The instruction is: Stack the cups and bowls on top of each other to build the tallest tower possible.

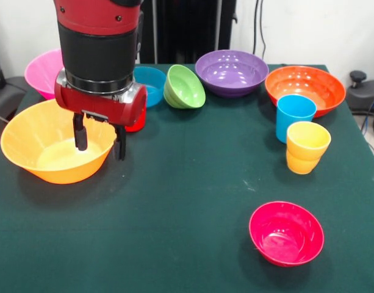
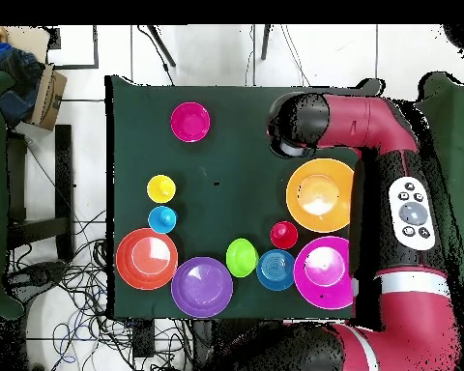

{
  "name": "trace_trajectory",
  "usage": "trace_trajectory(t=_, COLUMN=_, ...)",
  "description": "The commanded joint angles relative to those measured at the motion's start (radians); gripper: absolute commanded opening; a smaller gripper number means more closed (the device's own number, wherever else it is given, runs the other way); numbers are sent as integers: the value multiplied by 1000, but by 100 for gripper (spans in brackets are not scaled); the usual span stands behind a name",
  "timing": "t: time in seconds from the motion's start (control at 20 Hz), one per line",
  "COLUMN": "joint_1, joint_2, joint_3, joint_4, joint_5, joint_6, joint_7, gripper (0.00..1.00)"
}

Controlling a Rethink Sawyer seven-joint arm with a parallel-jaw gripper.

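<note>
Yellow-orange bowl (image 1: 55, 146), big, sits upright at one side of the table (image 1: 187, 201), and it looks like the current target. The gripper (image 1: 100, 137) hangs well above the table, off its near side, fingers apart w/ nothing between them; one finger (image 1: 80, 135) shows in front of the bowl's inside, the other by the wall nearest the red cup (image 1: 136, 122). Neither finger touches the rim.

Nothing is stacked yet, so the job is at its start; step in hand reads as lining up for a rim grasp on this bowl.

Other pieces, going outward:
- pink bowl (image 1: 43, 70) just behind the yellow-orange one, partly hidden by the arm
- red cup mostly hidden behind the gripper; clear in overhead view
- blue bowl (image 1: 151, 82) and green bowl (image 1: 185, 86), the green one tipped on its side
- purple bowl (image 1: 232, 72), orange bowl (image 1: 305, 88) along the far edge
- sky-blue cup (image 1: 294, 116) and yellow cup (image 1: 307, 146) close together near the orange bowl
- crimson bowl (image 1: 286, 233) alone, well apart from the rest

Next move, as I judge it: move over to the bowl and drop so the rim sits between the fingers, close, lift level. A wide bowl makes a good base, so it may be better left in place and smaller pieces brought to it.
</note>
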Motion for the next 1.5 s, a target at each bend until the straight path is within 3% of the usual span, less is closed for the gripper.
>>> trace_trajectory(t=0.05, joint_1=-6, joint_2=62, joint_3=80, joint_4=80, joint_5=-70, joint_6=-53, joint_7=-305, gripper=100)
trace_trajectory(t=1.5, joint_1=-36, joint_2=90, joint_3=105, joint_4=88, joint_5=-70, joint_6=-76, joint_7=-306, gripper=100)
